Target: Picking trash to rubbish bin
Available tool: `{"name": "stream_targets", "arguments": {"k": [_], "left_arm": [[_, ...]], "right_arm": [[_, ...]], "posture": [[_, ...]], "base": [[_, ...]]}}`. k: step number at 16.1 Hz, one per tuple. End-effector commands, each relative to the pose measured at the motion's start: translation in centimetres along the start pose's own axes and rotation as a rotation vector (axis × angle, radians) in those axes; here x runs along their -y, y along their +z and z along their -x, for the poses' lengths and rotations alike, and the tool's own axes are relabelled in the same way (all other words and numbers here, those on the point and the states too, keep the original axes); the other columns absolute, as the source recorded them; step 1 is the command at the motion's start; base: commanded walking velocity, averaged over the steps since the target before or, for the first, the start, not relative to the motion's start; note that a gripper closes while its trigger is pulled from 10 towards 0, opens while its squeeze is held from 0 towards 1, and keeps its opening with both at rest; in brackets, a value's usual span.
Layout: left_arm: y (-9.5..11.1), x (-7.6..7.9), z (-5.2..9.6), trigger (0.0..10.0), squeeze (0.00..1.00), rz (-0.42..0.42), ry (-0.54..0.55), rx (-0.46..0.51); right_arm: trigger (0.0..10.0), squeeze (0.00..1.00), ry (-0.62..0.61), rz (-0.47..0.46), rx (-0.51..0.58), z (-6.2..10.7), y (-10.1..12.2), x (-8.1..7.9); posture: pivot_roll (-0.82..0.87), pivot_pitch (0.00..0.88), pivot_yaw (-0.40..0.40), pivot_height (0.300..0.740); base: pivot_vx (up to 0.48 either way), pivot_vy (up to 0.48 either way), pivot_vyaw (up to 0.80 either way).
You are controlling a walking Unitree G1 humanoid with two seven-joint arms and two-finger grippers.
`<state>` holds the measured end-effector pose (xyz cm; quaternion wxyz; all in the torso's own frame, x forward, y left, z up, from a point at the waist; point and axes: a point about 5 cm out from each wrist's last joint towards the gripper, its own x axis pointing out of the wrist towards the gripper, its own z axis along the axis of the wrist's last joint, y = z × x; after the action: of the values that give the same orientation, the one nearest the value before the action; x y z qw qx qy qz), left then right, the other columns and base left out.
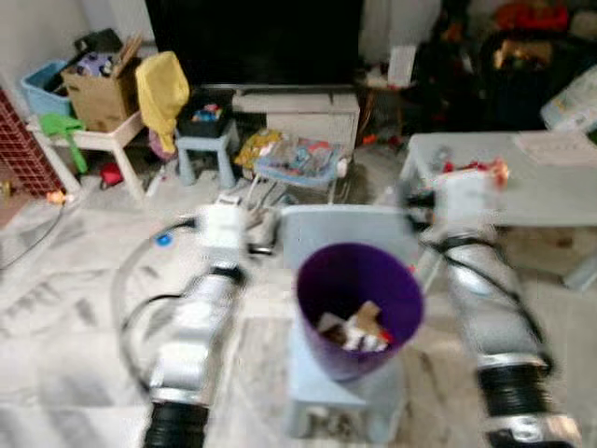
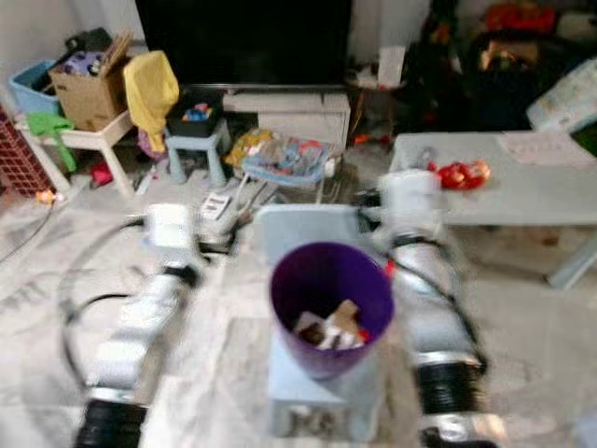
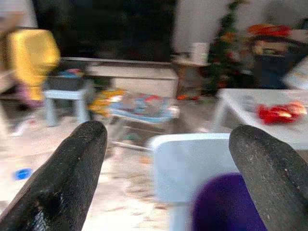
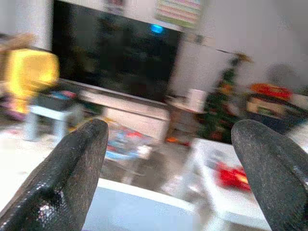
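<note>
We count one purple bin [image 1: 359, 303] at 6 o'clock, and both the left hand [image 3: 168, 159] and right hand [image 4: 171, 154] spread wide, empty.

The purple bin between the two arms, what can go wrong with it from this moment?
1. The purple bin stands on a small pale stool between both arms, so a sideways swing might tip it.
2. Both head views are blurred, so aiming at the red trash on the grey table may be poor.
3. The left gripper and right gripper are open and hold nothing.

Bin [image 1: 359, 308] stands on stool [image 1: 326, 401], trash [image 1: 354, 331] inside; table [image 1: 550, 191] right; television [image 1: 252, 37] behind.
</note>
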<state>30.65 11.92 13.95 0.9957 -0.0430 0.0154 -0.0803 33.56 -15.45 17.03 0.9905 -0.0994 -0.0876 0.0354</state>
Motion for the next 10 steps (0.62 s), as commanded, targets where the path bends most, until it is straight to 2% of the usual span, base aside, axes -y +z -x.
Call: {"name": "stream_targets", "arguments": {"k": [1, 6, 10], "left_arm": [[0.0, 1.0, -0.2, 10.0, 0.00, 0.011, -0.031, -0.004], [0.0, 1.4, -0.2, 10.0, 0.00, 0.018, -0.049, 0.008], [0.1, 2.0, -0.3, 10.0, 0.00, 0.057, -0.079, 0.016]], "right_arm": [[10.0, 0.00, -0.031, 0.008, 0.014, 0.0, 0.4, 1.2], [10.0, 0.00, -0.043, 0.019, -0.008, 0.1, 0.3, 1.6], [10.0, 0.00, -0.044, 0.020, -0.009, -0.1, 0.5, 1.8]], "posture": [[0.01, 0.000, -0.009, 0.740], [0.00, 0.000, -0.012, 0.740], [-0.01, 0.000, -0.017, 0.740]], "base": [[0.000, 0.334, 0.00], [0.000, 0.000, 0.00], [0.000, 0.000, -0.79]]}}
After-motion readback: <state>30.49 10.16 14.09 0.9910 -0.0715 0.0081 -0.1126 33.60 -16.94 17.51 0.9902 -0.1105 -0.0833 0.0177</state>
